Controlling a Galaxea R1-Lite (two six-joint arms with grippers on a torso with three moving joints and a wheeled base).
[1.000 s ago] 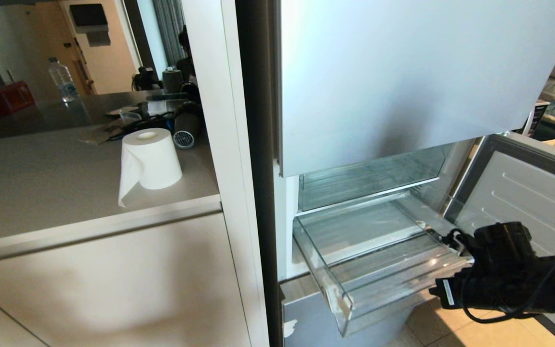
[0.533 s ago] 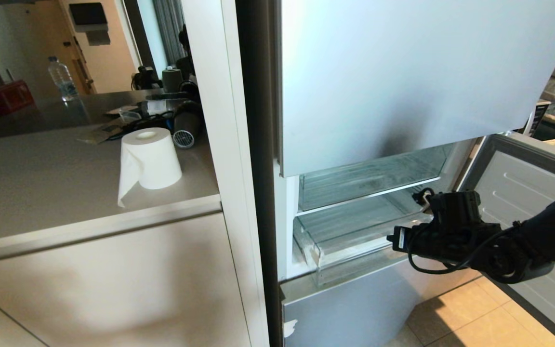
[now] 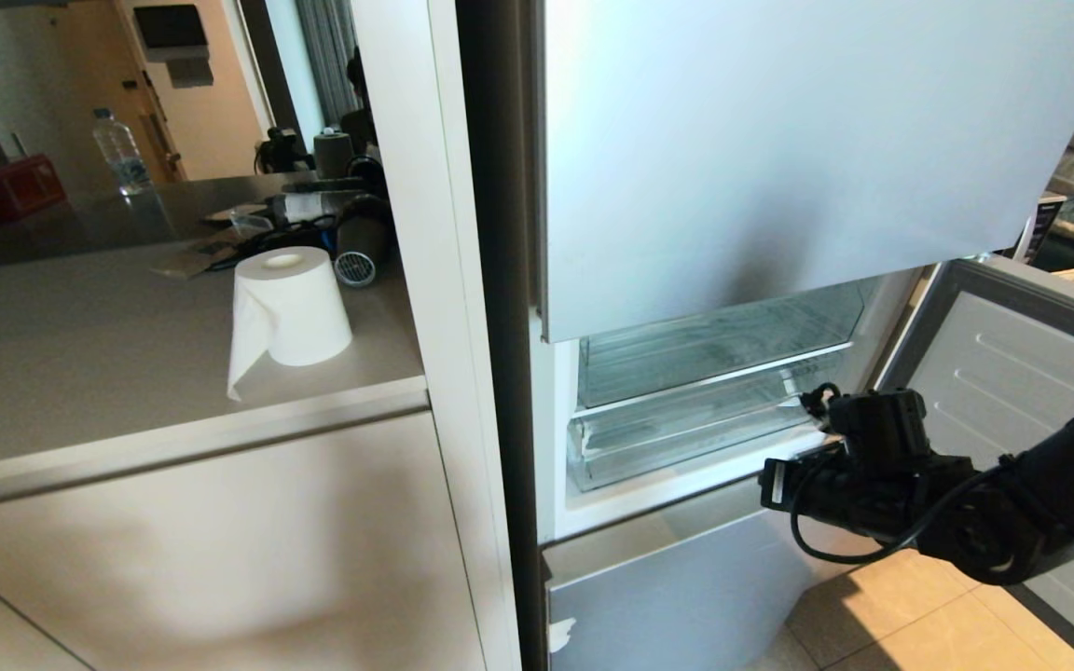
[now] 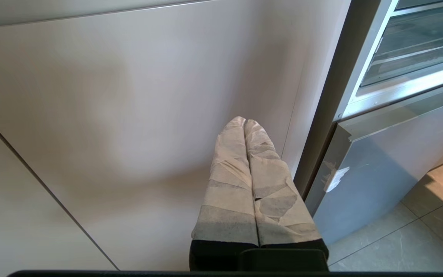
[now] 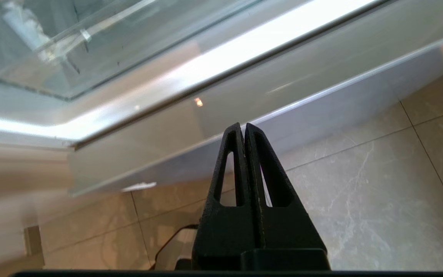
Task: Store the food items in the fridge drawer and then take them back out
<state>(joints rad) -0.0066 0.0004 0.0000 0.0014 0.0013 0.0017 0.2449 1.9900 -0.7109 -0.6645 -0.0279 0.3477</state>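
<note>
Where beige floor tiles [image 5: 379, 200] meet fridge, closed right gripper [image 5: 244, 129] beside fridge drawer [image 3: 686, 433].

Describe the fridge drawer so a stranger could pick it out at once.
Start at the open fridge compartment beneath the big closed grey door. The fridge drawer is the lower of two clear plastic drawers, pushed in. Unlike the taller-fronted drawer above, it is shallow with a low front lip.

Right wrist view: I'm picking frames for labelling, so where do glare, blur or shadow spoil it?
Right wrist view: a bright glare band along the fridge ledge; smeared blur at the side edge. Head view: soft shadow on the upper fridge door, sun patch on the floor tiles. Left wrist view: shadowed cabinet panel.
</note>
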